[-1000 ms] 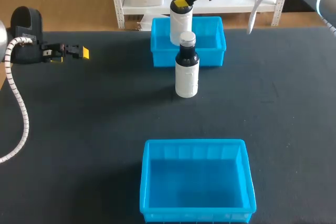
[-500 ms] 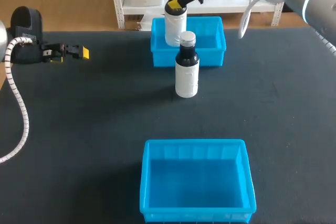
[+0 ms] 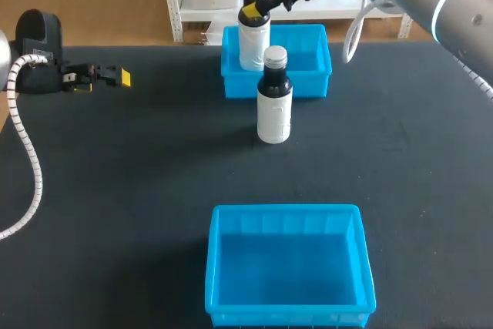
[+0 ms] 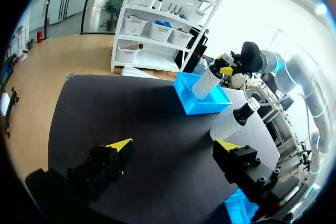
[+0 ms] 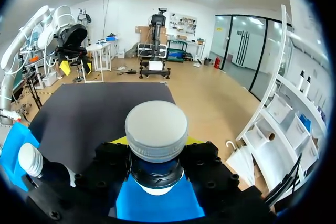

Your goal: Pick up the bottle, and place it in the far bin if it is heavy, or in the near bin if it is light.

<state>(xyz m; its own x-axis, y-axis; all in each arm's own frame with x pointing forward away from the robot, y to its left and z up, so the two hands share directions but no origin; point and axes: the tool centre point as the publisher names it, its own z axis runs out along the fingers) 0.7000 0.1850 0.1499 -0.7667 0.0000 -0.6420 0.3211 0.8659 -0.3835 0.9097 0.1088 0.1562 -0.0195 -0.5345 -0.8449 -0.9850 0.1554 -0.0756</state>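
Note:
A white bottle with a dark neck and grey cap (image 3: 254, 40) hangs upright over the left part of the far blue bin (image 3: 310, 85). My right gripper (image 3: 256, 8) is shut on its neck; the right wrist view has the cap (image 5: 156, 128) between the gripper's (image 5: 156, 153) fingers. A second, similar bottle (image 3: 274, 105) stands on the table just in front of that bin. The near blue bin (image 3: 285, 210) lies empty at the front. My left gripper (image 3: 109, 76) rests at the table's far left, its jaws open (image 4: 173, 148) and empty.
The black table top (image 3: 139, 190) spreads wide on both sides of the bins. A white ribbed cable (image 3: 29, 159) from my left arm loops over the left edge. The standing bottle is close to the far bin's front wall.
My right arm has carried the held bottle slightly leftward and down over the far bin. The standing bottle, both bins and the left arm have not moved.

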